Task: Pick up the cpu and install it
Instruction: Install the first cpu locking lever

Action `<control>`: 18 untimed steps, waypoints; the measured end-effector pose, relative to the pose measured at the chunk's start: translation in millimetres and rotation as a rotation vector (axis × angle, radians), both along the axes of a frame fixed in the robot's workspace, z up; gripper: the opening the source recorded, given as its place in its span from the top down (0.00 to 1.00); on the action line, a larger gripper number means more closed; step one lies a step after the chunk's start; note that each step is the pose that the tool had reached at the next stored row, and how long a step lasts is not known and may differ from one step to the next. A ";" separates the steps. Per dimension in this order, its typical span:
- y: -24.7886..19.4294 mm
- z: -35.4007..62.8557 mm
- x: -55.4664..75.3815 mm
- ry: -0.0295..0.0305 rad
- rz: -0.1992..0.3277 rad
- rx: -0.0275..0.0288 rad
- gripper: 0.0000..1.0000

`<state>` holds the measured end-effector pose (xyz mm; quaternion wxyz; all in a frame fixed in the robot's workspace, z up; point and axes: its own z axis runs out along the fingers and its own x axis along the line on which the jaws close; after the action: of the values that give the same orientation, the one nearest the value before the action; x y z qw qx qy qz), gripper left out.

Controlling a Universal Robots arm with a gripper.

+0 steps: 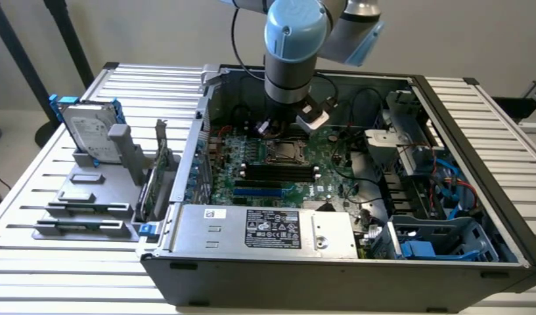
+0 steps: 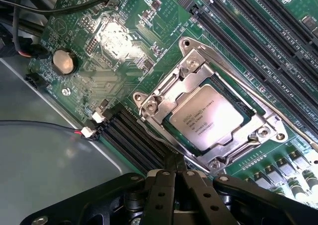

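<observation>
1. Exterior view, nearest the camera: a slatted white table (image 1: 40,262) carries an open computer case (image 1: 338,275). A silver power supply (image 1: 268,230) with a label sticker lies along the case's front edge.
2. Lower left of that view: a grey holder (image 1: 84,210) with grey plastic bars. Behind it stands a hard drive (image 1: 89,134) upright in a blue bracket.
3. Lower right inside the case: a blue and grey drive cage (image 1: 435,239), with blue cables running up the exterior view's right.
4. Centre of the case: the green motherboard (image 1: 277,164) lies flat, with black memory slots (image 1: 277,174) across its middle.
5. Above the slots sits the socket. In the wrist view the cpu (image 2: 206,116) lies flat inside the metal socket frame (image 2: 164,98), silver top up, printed text showing. It is seated in the socket, not in the tool's grasp. Exterior view places it at centre (image 1: 286,149).
6. The gripper (image 2: 175,178) is pressed together, fingers closed on nothing, its tips just beside the socket's edge. Exterior view shows it (image 1: 278,128) hanging low over the board, near the socket.
7. Also on the board: a round coin battery (image 2: 63,61) and a red and black wire (image 2: 49,125) to a small white plug.
8. Farthest: the arm (image 1: 294,46), grey with pale blue joints, comes down from the top centre of the frame.
</observation>
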<state>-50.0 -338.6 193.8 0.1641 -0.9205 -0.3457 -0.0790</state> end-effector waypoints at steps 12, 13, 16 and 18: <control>0.0 -0.2 5.4 0.0000 0.001 -0.0008 0.89; 0.0 -0.3 5.9 0.0000 0.001 -0.0008 0.89; 0.0 -0.4 7.0 0.0001 0.001 -0.0014 0.89; 0.0 -0.5 7.7 0.0001 0.001 -0.0018 0.89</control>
<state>-42.3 -338.6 193.3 0.1633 -0.9204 -0.3463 -0.0785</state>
